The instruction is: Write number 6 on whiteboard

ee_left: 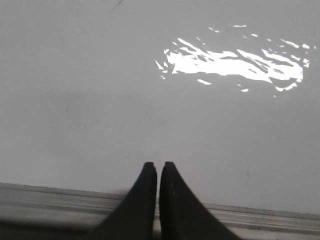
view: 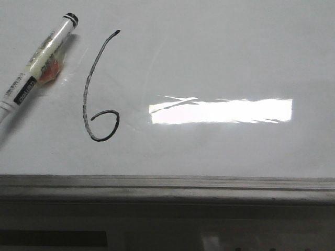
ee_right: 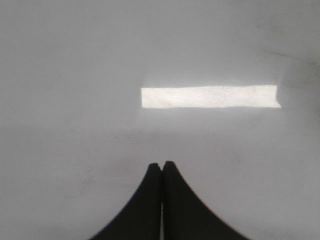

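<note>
Both our left gripper (ee_left: pixel 158 167) and right gripper (ee_right: pixel 162 166) sit clenched empty; the number 6 (view: pixel 98 91) looks finished on the whiteboard (view: pixel 235 57), left of the glare (view: pixel 220 111).

The left gripper (ee_left: pixel 158 167) holds its two dark fingers (ee_left: pixel 176 200) pressed nearly together, a thin slit between them, over the whiteboard (ee_left: pixel 75 110), whose grey metal frame (ee_left: pixel 50 197) passes just behind the fingertips while a ragged bright glare (ee_left: pixel 235 62) lies well ahead of them.
</note>
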